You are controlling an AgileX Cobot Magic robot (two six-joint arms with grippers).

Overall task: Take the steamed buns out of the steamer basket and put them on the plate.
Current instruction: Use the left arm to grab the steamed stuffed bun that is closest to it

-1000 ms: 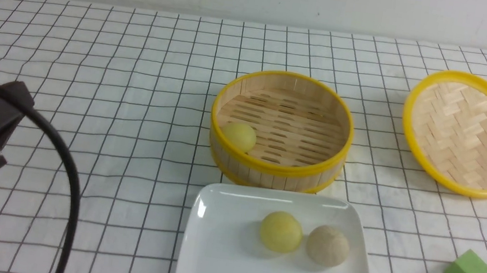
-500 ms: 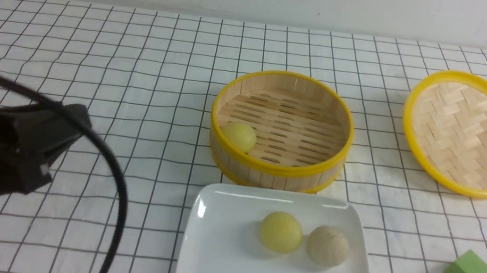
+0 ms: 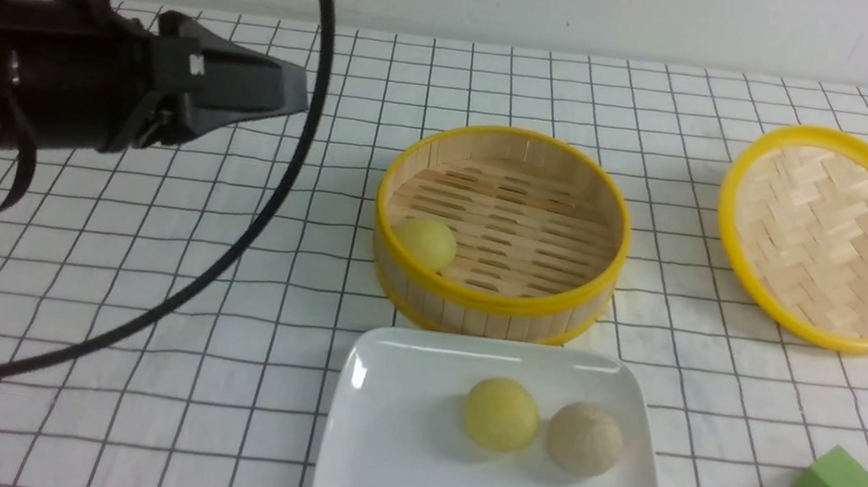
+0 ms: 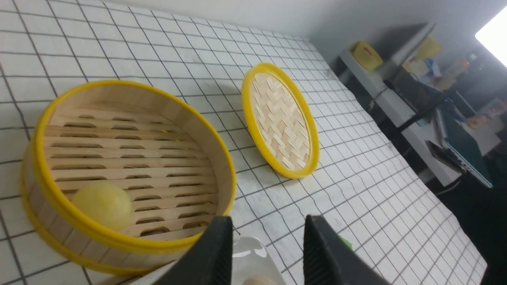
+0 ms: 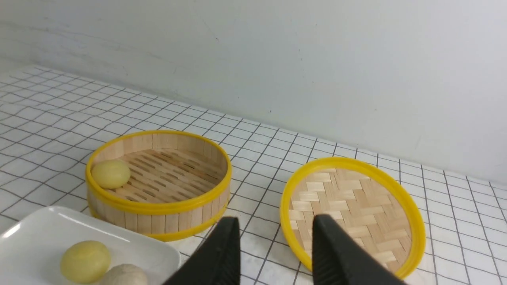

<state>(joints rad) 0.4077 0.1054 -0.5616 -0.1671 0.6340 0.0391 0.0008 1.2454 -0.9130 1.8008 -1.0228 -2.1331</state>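
A white cloth with a black grid (image 3: 137, 304) covers the table, and a plain pale wall stands behind it. Near the middle is the round, deep bamboo steamer basket (image 3: 489, 302) with yellow rim bands. Inside it, one smooth pale yellow bun (image 3: 426, 242) lies against the wall on the robot's left side. Just in front of the basket, nearer to the robot, is the large glossy white plate (image 3: 384, 474) with a raised rim. Two buns sit on it side by side, almost touching: a second pale yellow bun (image 3: 501, 413) and a beige-white bun with a rough top (image 3: 584, 439). Far to the right lies the shallow woven lid with a yellow rim (image 3: 834, 236), and a small green cube (image 3: 832, 482) rests on the cloth in front of it.

The left gripper (image 3: 290, 92) hangs above the cloth, to the left of the basket, and points towards it. In its wrist view the two black fingers (image 4: 216, 253) stand apart with nothing between them. The right gripper (image 5: 275, 245) does not appear in the front view. Its own wrist view shows the jaws parted and empty as well.

I judge the task to be two thirds done: two buns are on the plate and one is left in the basket. The left arm seems better placed for it, because the bun lies on that side. It must reach over the rim, close gently on the bun and carry it to the free part of the plate.
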